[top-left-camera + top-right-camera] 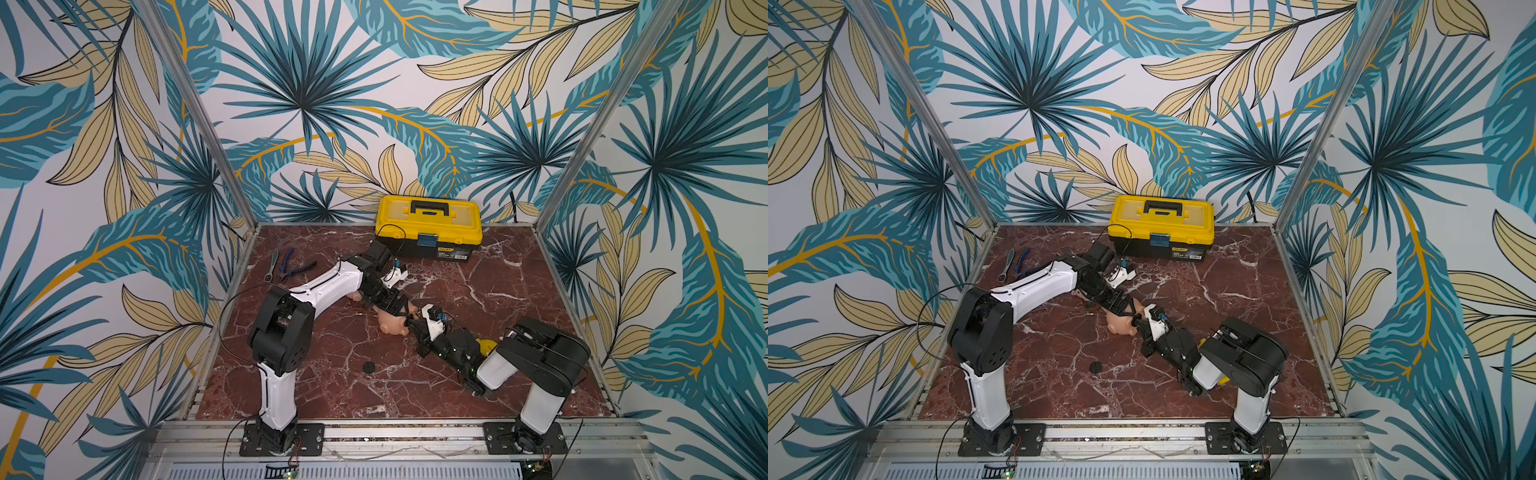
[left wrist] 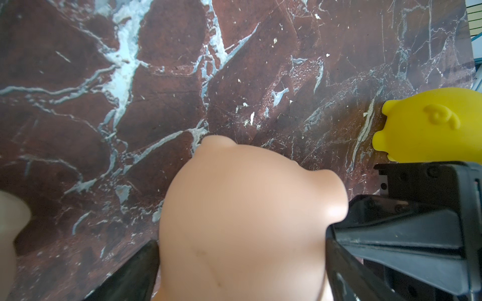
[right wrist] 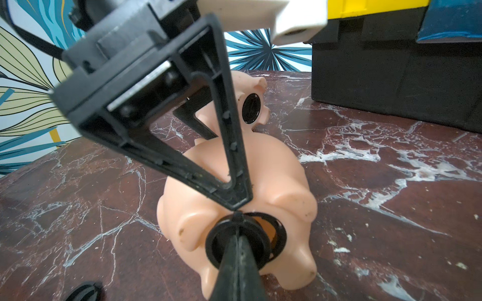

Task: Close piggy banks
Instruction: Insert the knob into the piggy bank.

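A peach-pink piggy bank (image 3: 234,166) lies on its side on the marble, belly hole (image 3: 277,234) facing my right wrist camera. My left gripper (image 2: 242,250) is closed on its body, one jaw against each flank. My right gripper (image 3: 237,229) is shut on the ridge of a black round plug (image 3: 221,247), held at the rim of that hole and slightly off-centre. A pale pink piggy bank (image 3: 257,86) lies just behind, a black plug (image 3: 251,108) seated in its belly. The yellow piggy bank (image 2: 430,125) lies beside my right forearm (image 1: 457,347).
A second black disc (image 1: 368,366) lies loose on the marble in front of the arms. A yellow-and-black toolbox (image 1: 429,226) stands against the back wall. Blue-handled pliers (image 1: 297,268) and a wrench (image 1: 272,266) lie at the back left. Metal frame posts bound the table.
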Controlling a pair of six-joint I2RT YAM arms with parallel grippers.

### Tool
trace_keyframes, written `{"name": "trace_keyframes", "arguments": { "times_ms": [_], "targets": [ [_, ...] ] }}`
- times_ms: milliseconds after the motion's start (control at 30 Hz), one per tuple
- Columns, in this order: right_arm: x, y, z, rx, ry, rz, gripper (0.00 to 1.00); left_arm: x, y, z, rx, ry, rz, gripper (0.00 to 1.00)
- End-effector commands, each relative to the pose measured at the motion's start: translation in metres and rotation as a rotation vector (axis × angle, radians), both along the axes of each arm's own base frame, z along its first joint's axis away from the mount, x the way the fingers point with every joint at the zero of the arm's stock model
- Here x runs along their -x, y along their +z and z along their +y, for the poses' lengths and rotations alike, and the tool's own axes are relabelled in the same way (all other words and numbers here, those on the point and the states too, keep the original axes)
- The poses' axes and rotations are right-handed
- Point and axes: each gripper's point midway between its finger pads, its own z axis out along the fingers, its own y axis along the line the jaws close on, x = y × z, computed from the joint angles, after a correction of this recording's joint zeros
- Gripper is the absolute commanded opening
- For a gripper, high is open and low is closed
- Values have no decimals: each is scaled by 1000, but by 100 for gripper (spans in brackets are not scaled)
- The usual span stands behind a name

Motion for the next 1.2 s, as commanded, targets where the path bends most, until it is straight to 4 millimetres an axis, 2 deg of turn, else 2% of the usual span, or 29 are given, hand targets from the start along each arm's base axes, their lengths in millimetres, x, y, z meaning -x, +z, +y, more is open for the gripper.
{"name": "trace_keyframes", "arguments": {
  "times_ms": [0,767,1167],
  "targets": [
    [0,-17,-4,26,-22,30,0,15,-25,8,-45,3,86,96],
    [-1,-31,-14,37,-70,73,0,15,-26,9,-50,6,89,96],
    [-1,-33,-10,22,-59,90,0,13,-28,10,-59,27,92,96]
  ]
}}
